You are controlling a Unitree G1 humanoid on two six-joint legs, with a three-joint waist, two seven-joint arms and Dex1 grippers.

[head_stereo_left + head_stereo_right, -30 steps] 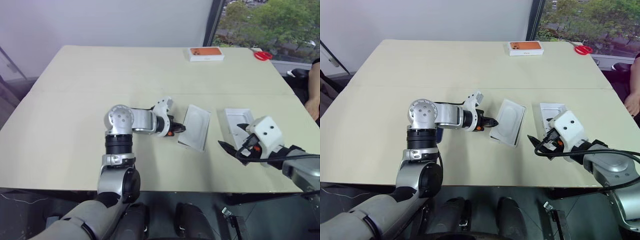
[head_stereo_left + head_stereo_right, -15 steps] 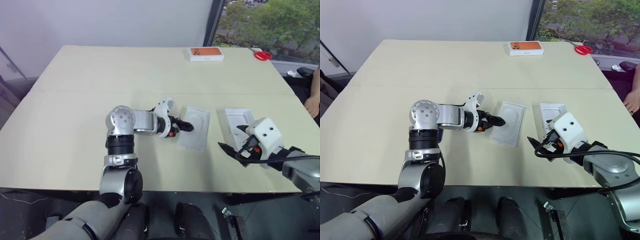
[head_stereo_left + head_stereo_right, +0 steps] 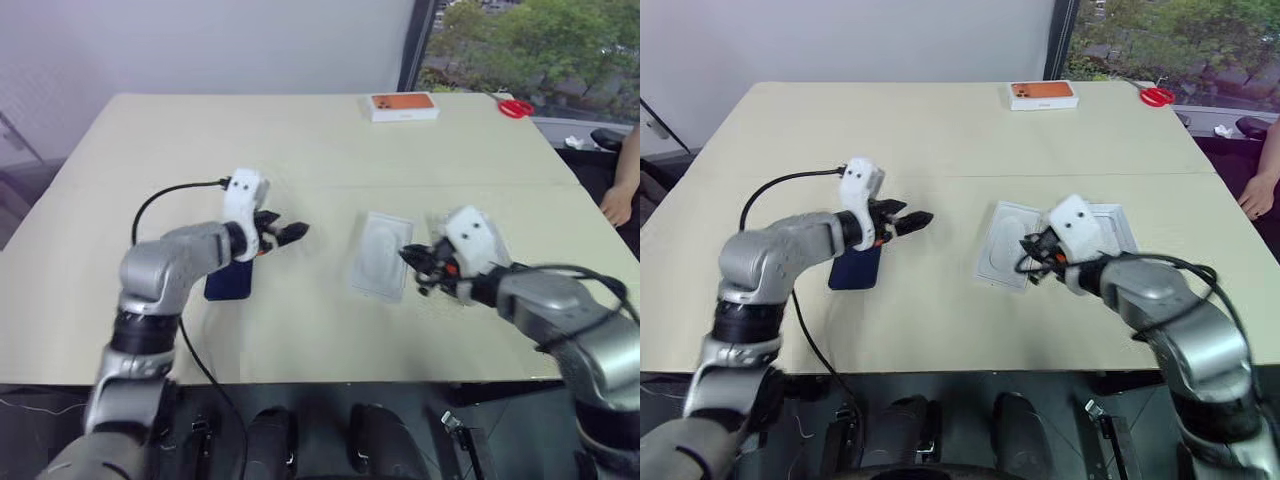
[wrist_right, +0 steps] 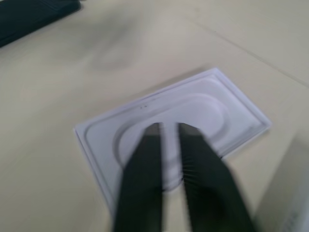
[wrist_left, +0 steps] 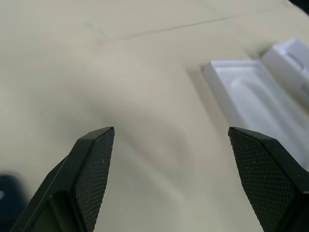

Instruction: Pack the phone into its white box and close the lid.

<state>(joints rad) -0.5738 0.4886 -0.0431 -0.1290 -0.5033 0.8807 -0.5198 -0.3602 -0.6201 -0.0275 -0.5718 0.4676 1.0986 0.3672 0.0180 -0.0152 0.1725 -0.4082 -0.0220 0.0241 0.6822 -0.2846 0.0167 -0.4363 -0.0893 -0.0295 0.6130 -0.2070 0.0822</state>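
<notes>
The dark blue phone lies flat on the table, partly under my left forearm. Just past it, my left gripper hangs open and empty above bare table, pointing toward the white lid with an oval recess. My right gripper is shut, tips well above that lid, not touching it. The white box sits right behind my right hand, mostly covered by it.
A white box with an orange picture and red scissors lie at the far edge of the table. A person's hand rests at the right edge. A black cable loops off my left wrist.
My left gripper opened, released the lid, which now lies flat, and swung left, uncovering the phone. My right gripper shut and moved left to the lid. The camera shifted.
</notes>
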